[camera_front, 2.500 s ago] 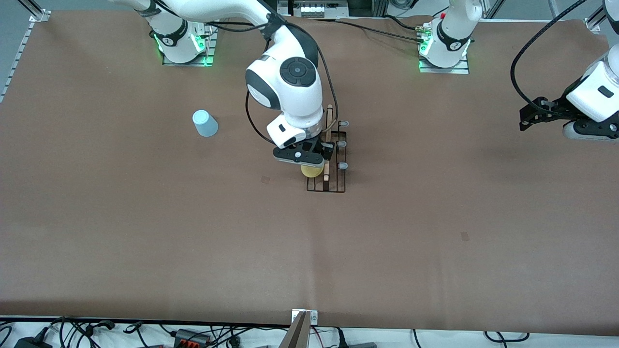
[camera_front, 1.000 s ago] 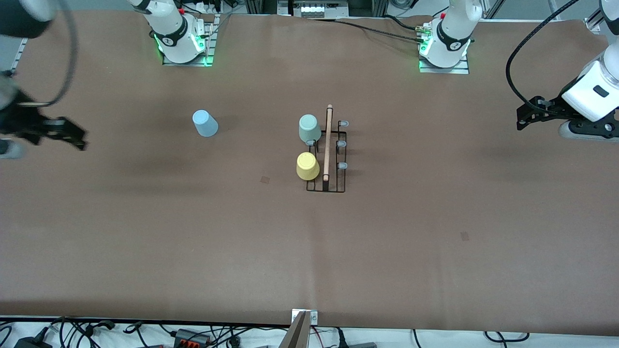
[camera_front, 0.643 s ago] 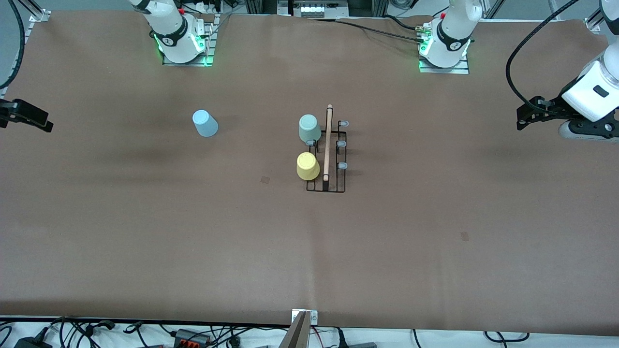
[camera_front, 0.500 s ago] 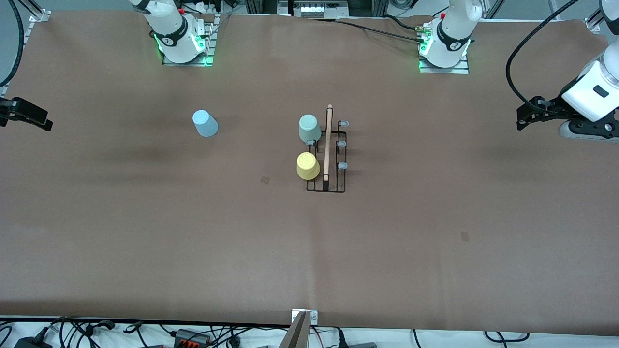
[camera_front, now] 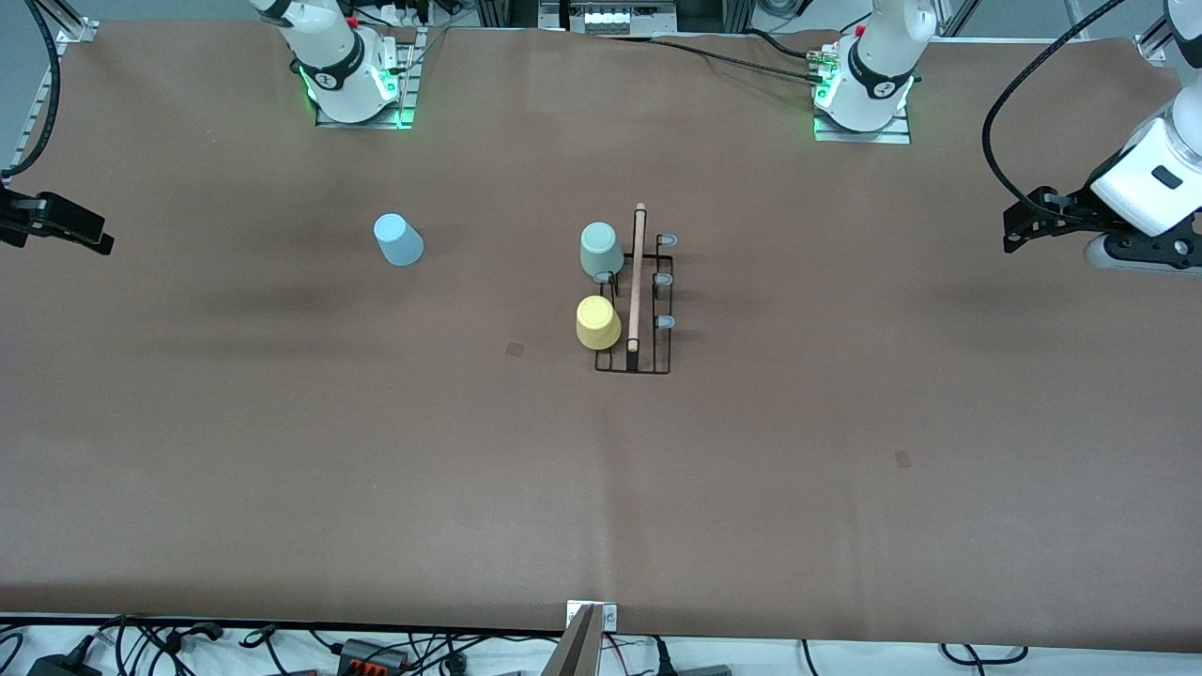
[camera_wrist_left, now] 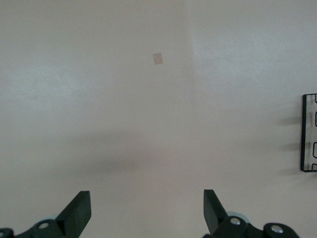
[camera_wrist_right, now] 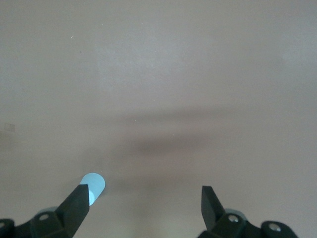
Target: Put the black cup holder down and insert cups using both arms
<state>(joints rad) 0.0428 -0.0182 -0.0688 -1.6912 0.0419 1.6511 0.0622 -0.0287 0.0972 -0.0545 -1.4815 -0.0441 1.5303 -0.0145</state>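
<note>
The black cup holder (camera_front: 651, 361) stands mid-table, its wooden rod (camera_front: 639, 272) along the top. The mint green cup (camera_front: 600, 250) and the yellow cup (camera_front: 597, 323) sit upside down on pegs on its side toward the right arm's end. The light blue cup (camera_front: 399, 239) stands upside down on the table, nearer the right arm's end. My right gripper (camera_front: 89, 237) hovers open and empty at that end's table edge; its wrist view (camera_wrist_right: 143, 206) shows the blue cup (camera_wrist_right: 94, 184) below. My left gripper (camera_front: 1019, 225) hovers open and empty (camera_wrist_left: 147, 210) at the left arm's end.
Three bare pale-blue pegs (camera_front: 663, 280) stand on the holder's side toward the left arm's end. A corner of the holder (camera_wrist_left: 308, 134) shows in the left wrist view. Small tape marks (camera_front: 515, 348) lie on the brown table.
My right gripper let go of the yellow cup on its peg, then swung away from the holder to the table edge at the right arm's end. The left arm has not moved.
</note>
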